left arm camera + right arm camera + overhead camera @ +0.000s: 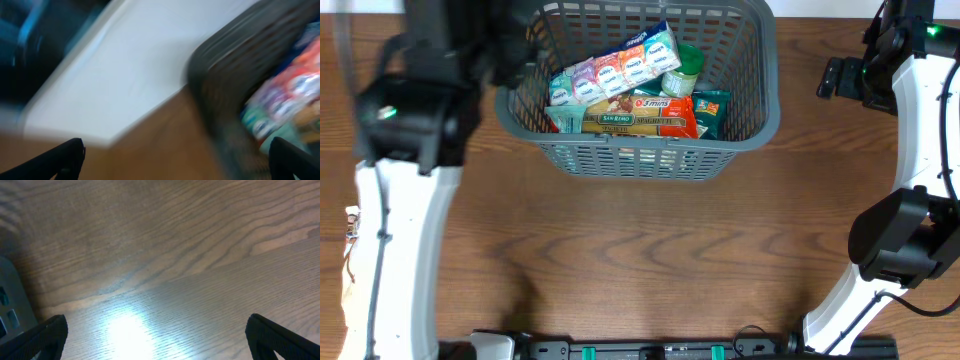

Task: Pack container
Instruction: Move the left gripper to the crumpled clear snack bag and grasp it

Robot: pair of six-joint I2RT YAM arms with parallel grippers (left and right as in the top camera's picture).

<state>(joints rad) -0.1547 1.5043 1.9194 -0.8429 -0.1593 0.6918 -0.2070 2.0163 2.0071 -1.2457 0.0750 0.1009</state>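
Observation:
The container (640, 152), a dark grey slotted basket, stands at the table's far middle. Inside lie a strip of pastel packets (615, 68), a yellow pasta packet (620, 121), an orange-red packet (667, 104), a green-lidded tub (687, 60) and a teal packet (712, 110). My left arm is a blur at the basket's left rim. In the blurred left wrist view, the left gripper (176, 155) is open and empty over wood, with the container (225, 75) to its right. My right gripper (156, 330) is open over bare table, far right of the basket.
The right arm (905, 230) stands along the table's right side and the left arm's white link (400, 250) along the left side. A pale surface (125, 75) lies beyond the table's far edge. Glare marks the wood (125, 330) under the right gripper.

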